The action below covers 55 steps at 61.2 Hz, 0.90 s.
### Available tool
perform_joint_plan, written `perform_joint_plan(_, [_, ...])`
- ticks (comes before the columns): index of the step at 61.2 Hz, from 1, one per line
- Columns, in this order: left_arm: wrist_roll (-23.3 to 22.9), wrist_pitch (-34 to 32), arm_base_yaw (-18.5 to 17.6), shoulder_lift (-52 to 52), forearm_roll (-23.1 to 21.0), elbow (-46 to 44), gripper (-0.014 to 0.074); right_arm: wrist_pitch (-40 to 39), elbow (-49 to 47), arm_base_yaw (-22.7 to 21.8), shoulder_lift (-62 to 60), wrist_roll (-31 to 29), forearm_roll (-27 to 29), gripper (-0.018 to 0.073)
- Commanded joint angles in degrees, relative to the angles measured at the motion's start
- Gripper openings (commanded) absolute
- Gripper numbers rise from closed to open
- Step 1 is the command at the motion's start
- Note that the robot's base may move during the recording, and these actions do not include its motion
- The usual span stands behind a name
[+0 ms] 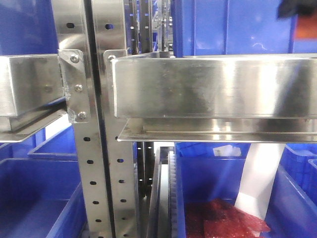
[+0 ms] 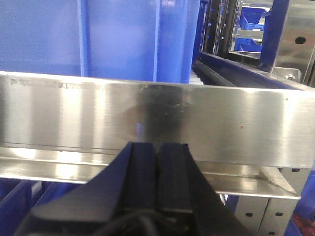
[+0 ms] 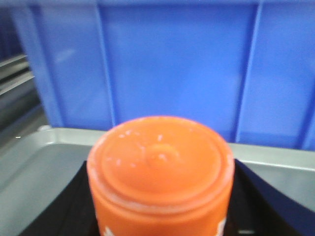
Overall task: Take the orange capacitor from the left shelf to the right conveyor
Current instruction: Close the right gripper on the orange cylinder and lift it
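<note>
In the right wrist view the orange capacitor [image 3: 160, 157] fills the lower middle, its flat top facing the camera and white print showing low on its side. My right gripper [image 3: 160, 209] is shut on it, dark fingers [image 3: 248, 201] pressed against both sides. In the front view an orange patch [image 1: 306, 28] shows at the top right corner under a dark shape. My left gripper [image 2: 157, 147] is shut with nothing in it, its pads together close in front of the left shelf's steel tray lip [image 2: 221, 118]. The left shelf [image 1: 213, 87] spans the front view. The right conveyor is out of view.
A large blue bin [image 3: 177, 64] stands right behind the capacitor on a shallow silver tray [image 3: 39, 162]. Blue bins [image 1: 34, 198] sit under the shelf trays, one holding red packets [image 1: 223, 220]. Perforated steel posts [image 1: 94, 173] run down the middle-left.
</note>
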Motion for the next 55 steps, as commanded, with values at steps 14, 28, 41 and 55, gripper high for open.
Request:
perform_joint_plan(14, [-0.08,-4.95,-0.39,-0.65,-0.1,-0.27,-0.0127,15.78,0.74,-4.52,-18.26,-0.02,-8.85,0.005])
perform_joint_plan(28, [-0.08,-4.95,-0.39,-0.65,-0.1,-0.27,-0.0127,22.88,7.87,-4.96,-34.02,0.03,-6.93,0.005])
perform_joint_plan(41, [-0.08,-4.95,-0.39,-0.65,-0.1,-0.27,-0.0127,36.94,9.36,-4.9,-49.66,0.03,-6.23,0.005])
perform_joint_plan(55, [-0.08,-4.95,-0.39,-0.65,-0.1,-0.27,-0.0127,44.77,8.67,-4.9,-62.95,0.03,-4.83,0.005])
